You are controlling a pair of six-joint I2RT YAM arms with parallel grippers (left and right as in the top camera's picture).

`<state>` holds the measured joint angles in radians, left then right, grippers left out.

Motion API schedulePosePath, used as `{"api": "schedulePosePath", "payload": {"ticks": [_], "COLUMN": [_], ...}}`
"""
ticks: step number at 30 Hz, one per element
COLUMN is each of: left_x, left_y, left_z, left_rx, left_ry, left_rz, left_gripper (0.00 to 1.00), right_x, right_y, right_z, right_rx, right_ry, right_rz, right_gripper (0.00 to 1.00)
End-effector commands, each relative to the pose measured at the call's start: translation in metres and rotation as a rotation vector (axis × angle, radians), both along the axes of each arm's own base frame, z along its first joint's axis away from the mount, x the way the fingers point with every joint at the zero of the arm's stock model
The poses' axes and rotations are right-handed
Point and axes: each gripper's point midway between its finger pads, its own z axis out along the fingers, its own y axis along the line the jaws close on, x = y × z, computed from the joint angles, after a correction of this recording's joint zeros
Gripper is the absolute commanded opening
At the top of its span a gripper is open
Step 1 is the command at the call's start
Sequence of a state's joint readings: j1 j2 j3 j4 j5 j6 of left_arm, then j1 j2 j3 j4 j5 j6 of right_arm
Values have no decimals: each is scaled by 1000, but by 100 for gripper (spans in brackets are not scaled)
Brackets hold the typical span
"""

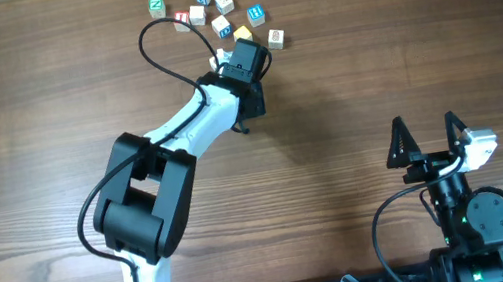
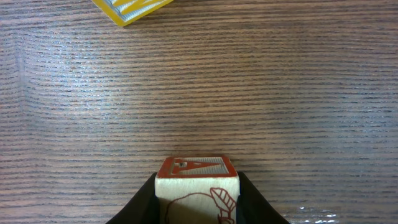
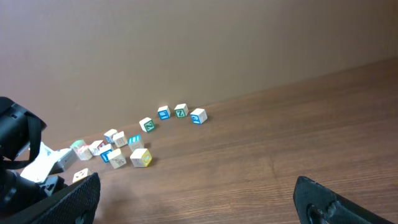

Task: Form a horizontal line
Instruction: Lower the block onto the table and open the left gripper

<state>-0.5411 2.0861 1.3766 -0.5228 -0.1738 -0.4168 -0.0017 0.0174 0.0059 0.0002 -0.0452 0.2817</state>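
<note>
While no horizontal line can yet be made out anywhere, the wooden surface point(image 1: 30, 146) carries only a loose scatter of letter cubes point(image 1: 224, 3) at its 12 o'clock edge, and none of them forms a clear edge-to-edge row. The left arm point(image 1: 179, 132) extends from the 7 o'clock corner toward 12 o'clock and ends at the near fringe of that scatter. The right gripper point(image 1: 423, 124) sits at 4 o'clock, well apart from every cube, with its fingers spread wide and nothing between them. The left gripper point(image 2: 197, 205) is pinching a red-marked cube point(image 2: 197, 182). In the wrist view a dark finger lies against each side face and the cube stands upright. Whether it rests on the surface or hangs just over it cannot be told. A yellow cube point(image 2: 130, 7) lies ahead at 11 o'clock, apart from the held cube, with bare wood between them.

Step in hand, as judged: placing one cube for the row. The task appears to be at an early stage.

Next move, as judged: open the left gripper and release the held cube where it is. Spread the fingers without nudging it. Later cubes must butt against it along the left-right axis.
</note>
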Motion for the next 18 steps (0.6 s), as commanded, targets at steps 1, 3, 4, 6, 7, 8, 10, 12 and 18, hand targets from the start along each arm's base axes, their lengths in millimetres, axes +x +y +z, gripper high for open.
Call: {"api": "schedulePosePath", "payload": {"ticks": [1, 3, 4, 6, 7, 8, 10, 12, 18], "left_x": [-29, -28, -28, -27, -27, -27, -27, -27, -27], "left_y": [0, 0, 0, 0, -1, -1, -1, -1, -1], "left_z": [-32, -32, -32, -32, -32, -32, -32, -32, -31], "left_rx": [-1, -2, -2, -4, -5, -5, -5, -5, -6], "left_ry": [127, 126, 125, 122, 121, 121, 121, 121, 120], "left_rz": [-20, -20, -20, -20, -20, -20, -20, -20, -21], "left_gripper": [17, 24, 31, 39, 42, 44, 46, 48, 55], "right_x": [0, 0, 0, 0, 0, 0, 0, 0, 0], "right_y": [1, 1, 1, 1, 1, 1, 1, 1, 1], "right_z": [2, 2, 2, 2, 2, 2, 2, 2, 2], "right_rx": [-17, -17, -17, -17, -17, -17, -17, -17, -17], "right_ry": [-9, -9, -9, -9, -9, -9, -9, -9, -9], "right_rz": [8, 8, 8, 8, 8, 8, 8, 8, 8], "right_gripper": [100, 100, 100, 100, 100, 99, 100, 100, 100]}}
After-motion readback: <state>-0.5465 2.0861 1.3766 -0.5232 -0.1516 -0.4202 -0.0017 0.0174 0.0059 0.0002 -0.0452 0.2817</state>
